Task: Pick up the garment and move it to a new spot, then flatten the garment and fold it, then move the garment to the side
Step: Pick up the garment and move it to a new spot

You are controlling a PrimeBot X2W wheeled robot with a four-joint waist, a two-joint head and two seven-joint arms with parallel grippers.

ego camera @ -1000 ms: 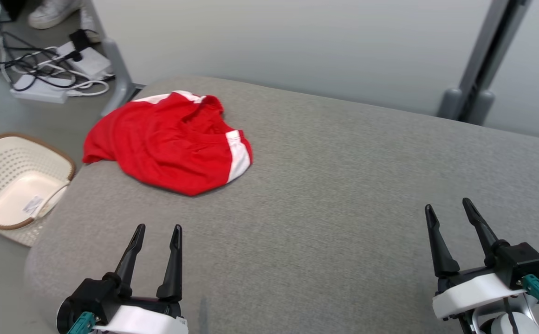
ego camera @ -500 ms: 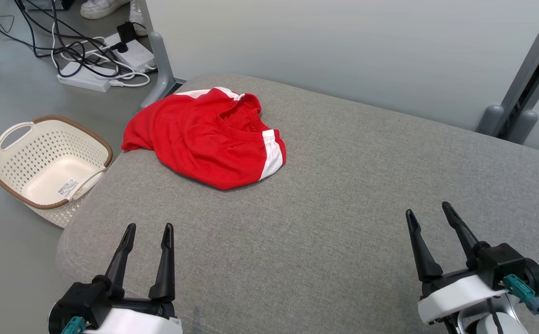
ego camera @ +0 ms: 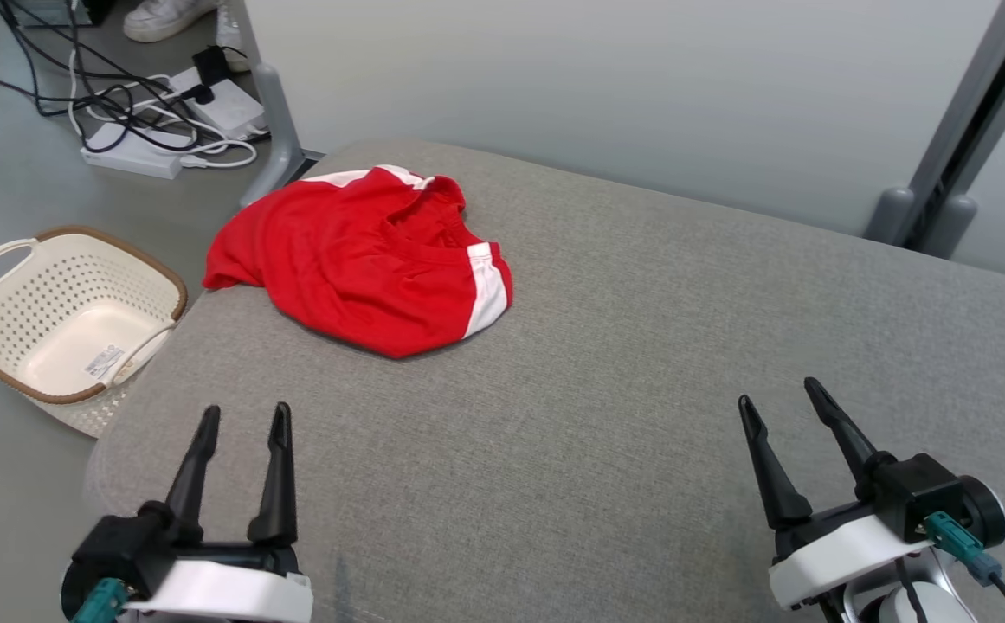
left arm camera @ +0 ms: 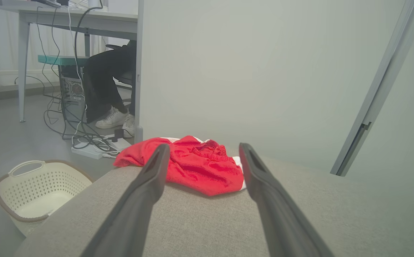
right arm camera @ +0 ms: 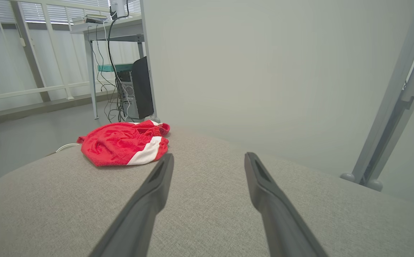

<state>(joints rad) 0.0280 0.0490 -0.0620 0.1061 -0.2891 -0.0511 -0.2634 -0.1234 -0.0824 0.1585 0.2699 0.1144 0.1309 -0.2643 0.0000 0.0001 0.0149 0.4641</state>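
Gaping wide and empty, left gripper [ego camera: 246,408] and right gripper [ego camera: 776,390] seemingly hover above the cushion [ego camera: 641,346].

Setting: you are running in an office-type lab room. Evidence:
- A metal-legged desk [left arm camera: 67,19] with cables hanging off it and a PC tower [left arm camera: 72,100] beneath.
- Power strips [ego camera: 130,160] and tangled leads [ego camera: 112,95] on the smooth grey floor [ego camera: 0,190].
- A person sits at that desk; you can see dark trouser legs [left arm camera: 103,82] and white sneakers [left arm camera: 112,119].
- A pale partition panel [ego camera: 597,86] stands between the desk and your grey fabric-covered work surface [ego camera: 641,346].
- There are window blinds [right arm camera: 0,12] behind.
- A perforated cream laundry basket [ego camera: 35,285] sits on the floor beside the surface.
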